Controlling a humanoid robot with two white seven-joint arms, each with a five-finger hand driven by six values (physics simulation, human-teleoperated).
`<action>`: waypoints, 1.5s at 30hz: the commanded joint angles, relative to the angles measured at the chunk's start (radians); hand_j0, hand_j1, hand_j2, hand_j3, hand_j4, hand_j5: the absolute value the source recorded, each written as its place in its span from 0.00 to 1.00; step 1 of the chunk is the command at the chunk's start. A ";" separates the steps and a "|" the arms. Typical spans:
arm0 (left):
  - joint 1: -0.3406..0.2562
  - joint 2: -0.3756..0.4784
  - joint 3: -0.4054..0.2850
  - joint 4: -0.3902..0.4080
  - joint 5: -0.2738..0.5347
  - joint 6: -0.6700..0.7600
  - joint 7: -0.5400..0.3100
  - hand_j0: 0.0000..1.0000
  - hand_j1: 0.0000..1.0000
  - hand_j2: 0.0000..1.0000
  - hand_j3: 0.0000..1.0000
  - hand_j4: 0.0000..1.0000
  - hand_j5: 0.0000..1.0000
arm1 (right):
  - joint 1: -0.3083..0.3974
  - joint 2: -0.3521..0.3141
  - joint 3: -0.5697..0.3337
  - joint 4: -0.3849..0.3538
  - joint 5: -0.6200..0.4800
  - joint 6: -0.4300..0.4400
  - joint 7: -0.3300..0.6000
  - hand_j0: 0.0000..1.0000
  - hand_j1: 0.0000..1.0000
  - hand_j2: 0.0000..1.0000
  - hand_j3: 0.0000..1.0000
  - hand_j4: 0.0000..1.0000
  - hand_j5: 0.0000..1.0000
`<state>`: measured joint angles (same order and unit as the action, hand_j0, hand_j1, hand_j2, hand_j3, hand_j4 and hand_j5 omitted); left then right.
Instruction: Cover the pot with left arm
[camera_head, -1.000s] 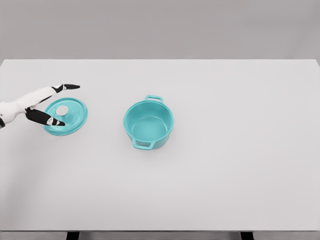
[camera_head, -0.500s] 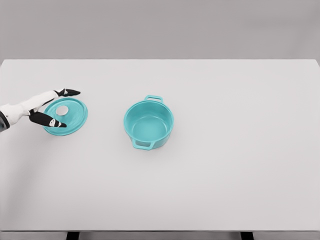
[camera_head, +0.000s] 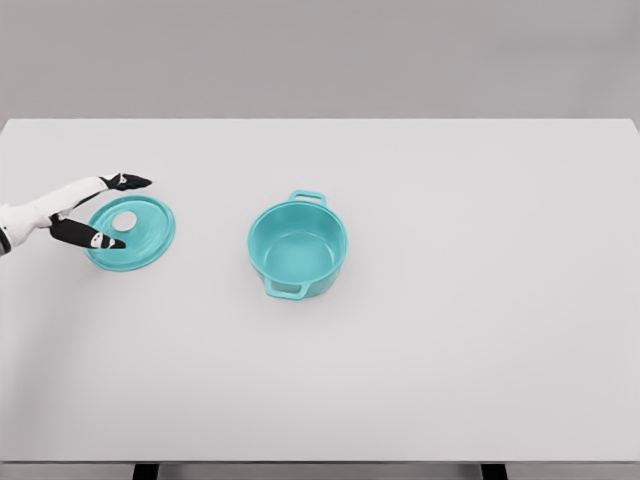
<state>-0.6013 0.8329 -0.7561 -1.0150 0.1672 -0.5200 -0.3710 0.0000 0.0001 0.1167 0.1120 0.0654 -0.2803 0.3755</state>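
My left hand (camera_head: 85, 212) is lying at the lid (camera_head: 130, 232) on the bench (camera_head: 450, 330), the pot (camera_head: 297, 250) sitting well apart to its right.

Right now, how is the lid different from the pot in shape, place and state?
The lid is a flat disc with a pale knob, while the pot is a deep open bowl with two loop handles. The lid lies at the table's left by the left hand, whereas the pot stands near the middle, apart and uncovered, away from any hand. Both are teal and rest on the white table.
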 joint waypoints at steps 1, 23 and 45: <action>0.000 0.000 0.001 0.004 0.006 0.002 0.001 0.90 0.90 0.90 0.90 0.90 0.90 | 0.000 0.000 0.000 0.000 0.001 0.000 0.000 1.00 1.00 1.00 1.00 1.00 1.00; -0.011 -0.009 -0.002 0.045 0.003 0.035 -0.005 0.84 0.84 0.84 0.84 0.84 0.84 | 0.000 0.000 0.000 0.000 0.001 0.000 0.000 1.00 1.00 1.00 1.00 1.00 1.00; -0.009 -0.006 -0.031 0.041 0.009 0.009 -0.005 0.69 0.69 0.69 0.69 0.69 0.69 | 0.000 0.000 0.000 0.000 0.001 0.000 0.000 1.00 1.00 1.00 1.00 1.00 1.00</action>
<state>-0.6105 0.8251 -0.7855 -0.9713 0.1755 -0.5033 -0.3738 0.0000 0.0001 0.1167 0.1120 0.0654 -0.2803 0.3755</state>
